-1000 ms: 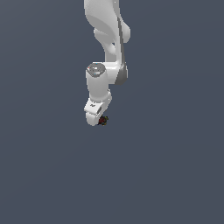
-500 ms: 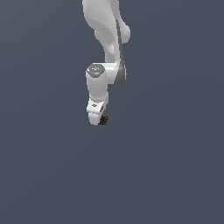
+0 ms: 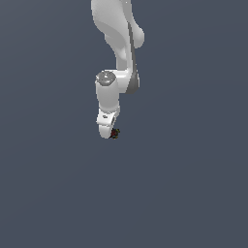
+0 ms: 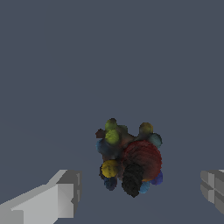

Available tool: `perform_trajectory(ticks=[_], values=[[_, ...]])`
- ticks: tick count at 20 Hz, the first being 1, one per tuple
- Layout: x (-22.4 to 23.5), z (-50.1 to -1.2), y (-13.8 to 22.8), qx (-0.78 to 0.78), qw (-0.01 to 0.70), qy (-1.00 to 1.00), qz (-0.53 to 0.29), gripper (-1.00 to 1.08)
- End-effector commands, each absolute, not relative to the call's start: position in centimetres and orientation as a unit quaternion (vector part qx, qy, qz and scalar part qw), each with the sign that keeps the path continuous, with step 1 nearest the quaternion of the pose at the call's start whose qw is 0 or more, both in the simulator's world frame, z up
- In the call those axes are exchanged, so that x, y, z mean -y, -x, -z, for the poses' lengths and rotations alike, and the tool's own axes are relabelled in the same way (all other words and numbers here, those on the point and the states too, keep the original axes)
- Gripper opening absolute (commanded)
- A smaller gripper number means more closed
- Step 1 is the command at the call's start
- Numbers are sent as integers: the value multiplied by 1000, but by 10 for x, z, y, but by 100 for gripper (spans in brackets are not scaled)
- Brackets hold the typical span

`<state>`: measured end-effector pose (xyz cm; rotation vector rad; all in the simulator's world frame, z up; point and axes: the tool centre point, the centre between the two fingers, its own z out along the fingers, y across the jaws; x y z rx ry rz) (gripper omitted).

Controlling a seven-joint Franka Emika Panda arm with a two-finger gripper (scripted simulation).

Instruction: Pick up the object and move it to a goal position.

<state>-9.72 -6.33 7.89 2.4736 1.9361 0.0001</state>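
The white two-fingered gripper (image 4: 140, 194) has its pale grey block-shaped fingers (image 4: 52, 199) spread wide, one at each side of the wrist view, neither touching anything. Between them, apart from both, sits the object (image 4: 129, 158), a small dark lump built of many clustered little balls: a large dark red one, a black one beside it, smaller yellow, olive-green, teal and blue ones around. No writing or label shows on it. In the exterior view the white arm's gripper head (image 3: 106, 127) points down, and the lump (image 3: 115, 133) shows as a dark speck just at its tip, on the exterior view's right, against a plain slate-grey ground (image 3: 193, 193).
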Motion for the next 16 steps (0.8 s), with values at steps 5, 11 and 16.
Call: perform_trajectory(ticks=[5,11,16], values=[[63,-61,98,-617,0,-787,0,100],[63,-36,98,-618,0,-786,0,100],[63,-30,98,-618,0,-786,0,100]])
